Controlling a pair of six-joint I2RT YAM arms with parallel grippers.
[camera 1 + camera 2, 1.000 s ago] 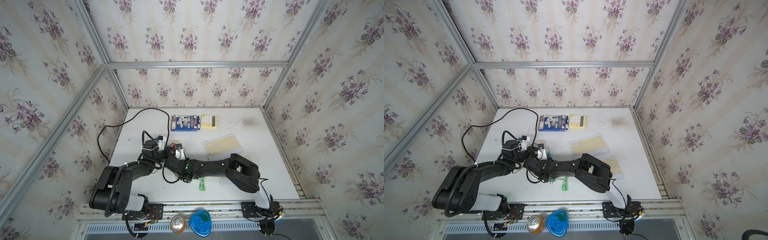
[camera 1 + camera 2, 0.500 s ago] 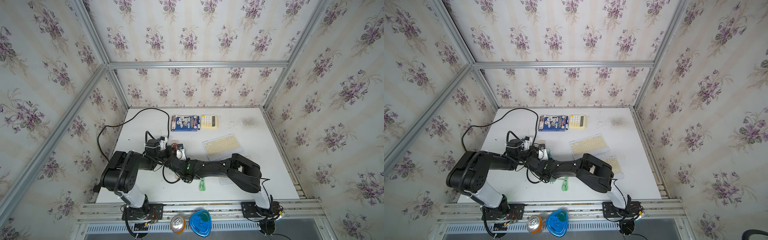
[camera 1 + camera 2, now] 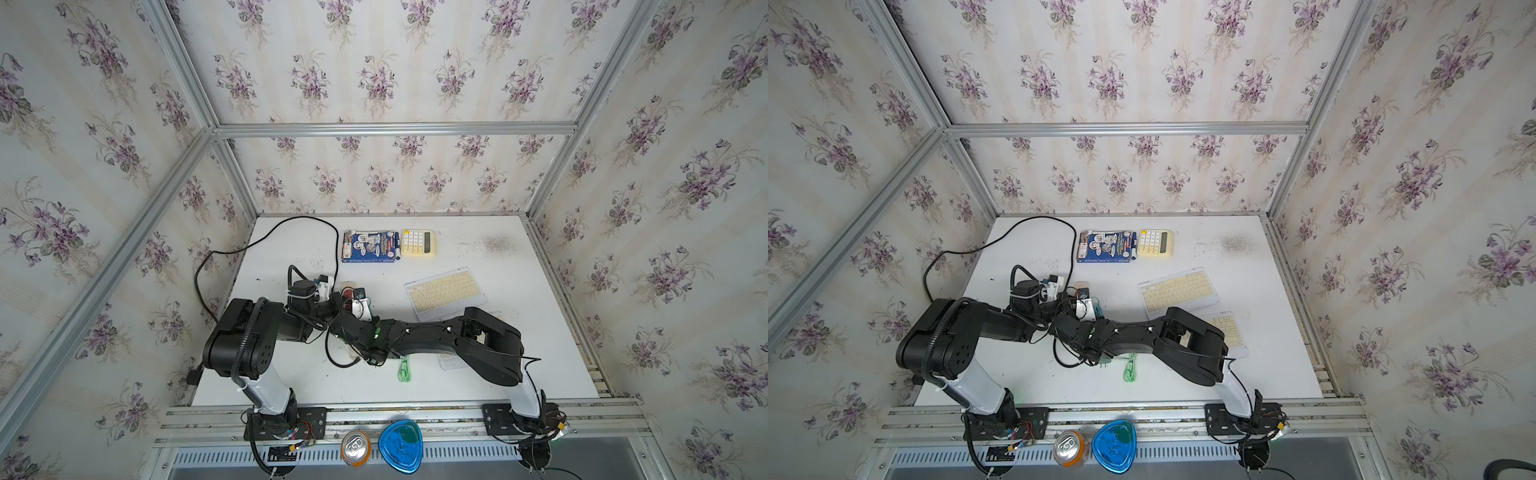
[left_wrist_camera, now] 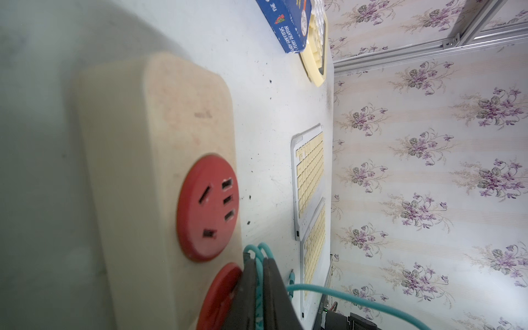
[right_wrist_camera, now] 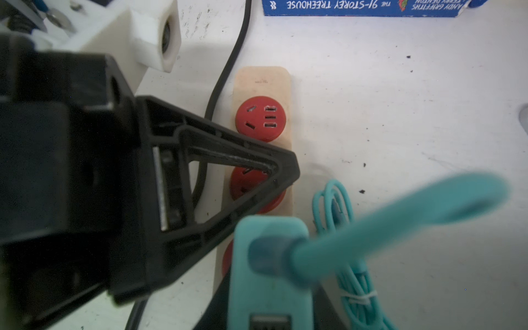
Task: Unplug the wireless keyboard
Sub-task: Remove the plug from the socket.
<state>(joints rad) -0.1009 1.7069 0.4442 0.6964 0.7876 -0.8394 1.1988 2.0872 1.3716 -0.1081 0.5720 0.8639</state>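
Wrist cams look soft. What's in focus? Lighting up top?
Left wrist: power strip soft up close, a keyboard crisp. Right wrist: teal adapter, teal cable and left hand blurred close up, a red socket sharp. In both top views: even light, no glare.

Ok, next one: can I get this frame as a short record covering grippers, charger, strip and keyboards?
left gripper: shut, tips over the middle socket of the power strip
right gripper: closed on the teal charger at the strip's third socket
charger seating: cannot tell
teal cable: coiled beside the strip
far keyboard: flat, untouched
near keyboard: partly hidden under the right arm
other: book and calculator at the far edge
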